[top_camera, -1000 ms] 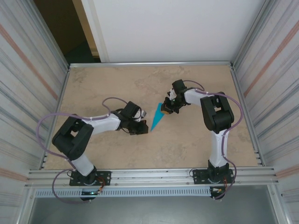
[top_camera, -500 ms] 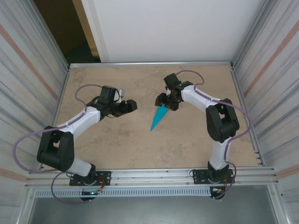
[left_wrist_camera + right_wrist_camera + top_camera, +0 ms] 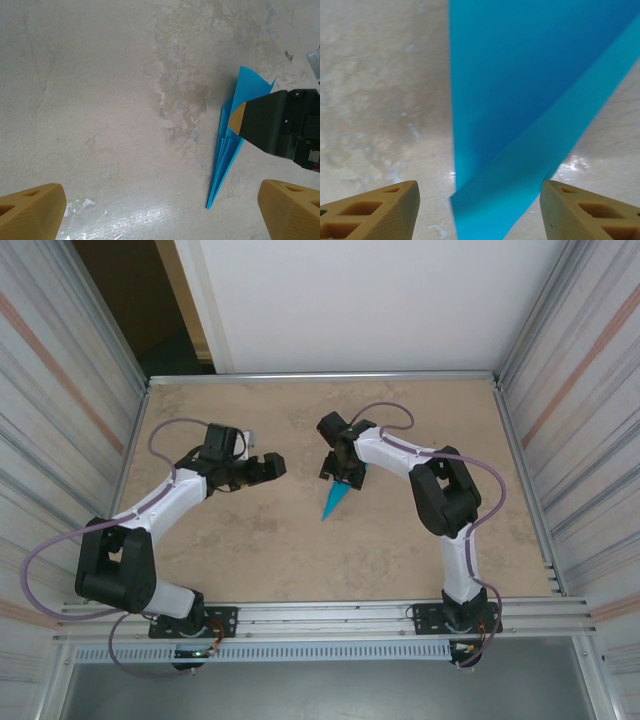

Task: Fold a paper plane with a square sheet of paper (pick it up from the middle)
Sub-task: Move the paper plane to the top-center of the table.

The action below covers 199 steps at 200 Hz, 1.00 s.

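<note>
The plane [image 3: 333, 502] lies near the middle of the table [image 3: 250, 560], a narrow bright cyan dart whose sharp tip points toward the near edge and slightly left, with its wide end toward the far edge. In the left wrist view the plane [image 3: 226, 150] shows several long creases fanning from the tip, and the layers at the broad end stand a little apart. The right gripper [image 3: 338, 472] is over that broad end with its jaws apart. In its own camera the tan fingers [image 3: 375, 210] stand on either side of the blue paper [image 3: 510, 100], not pinching it. The left gripper [image 3: 272, 468] is spread wide, holding nothing, well to the plane's left.
</note>
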Available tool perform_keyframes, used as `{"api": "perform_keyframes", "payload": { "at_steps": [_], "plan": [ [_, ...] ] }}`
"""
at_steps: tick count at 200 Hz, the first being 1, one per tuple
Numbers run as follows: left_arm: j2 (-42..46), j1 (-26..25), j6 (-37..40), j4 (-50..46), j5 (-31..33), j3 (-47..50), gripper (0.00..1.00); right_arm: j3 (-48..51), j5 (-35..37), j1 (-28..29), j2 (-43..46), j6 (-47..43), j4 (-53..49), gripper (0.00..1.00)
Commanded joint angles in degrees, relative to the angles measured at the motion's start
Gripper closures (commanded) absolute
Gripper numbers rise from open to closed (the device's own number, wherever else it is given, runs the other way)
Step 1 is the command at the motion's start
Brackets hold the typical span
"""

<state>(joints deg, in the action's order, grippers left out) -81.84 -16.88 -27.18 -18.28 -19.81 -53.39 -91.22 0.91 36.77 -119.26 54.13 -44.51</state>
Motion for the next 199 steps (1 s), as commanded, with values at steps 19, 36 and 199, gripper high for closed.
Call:
{"api": "perform_keyframes", "payload": {
  "at_steps": [19, 36, 199],
  "plan": [
    [0.98, 0.63, 1.92, -0.48, -0.40, -0.54, 0.01, -1.25, 4.33, 0.64, -0.03, 5.02, -4.58, 0.41],
    [0.96, 0.67, 1.87, -0.48, -0.47, -0.31, 0.01, -1.11, 4.89, 0.83, 0.53, 5.28, -4.84, 0.43],
    [-0.18, 1.17, 0.87, -0.64, -1.76, -0.60, 0.01, 1.39, 8.16, 0.87, 3.51, 8.32, -4.85, 0.91]
  ]
}}
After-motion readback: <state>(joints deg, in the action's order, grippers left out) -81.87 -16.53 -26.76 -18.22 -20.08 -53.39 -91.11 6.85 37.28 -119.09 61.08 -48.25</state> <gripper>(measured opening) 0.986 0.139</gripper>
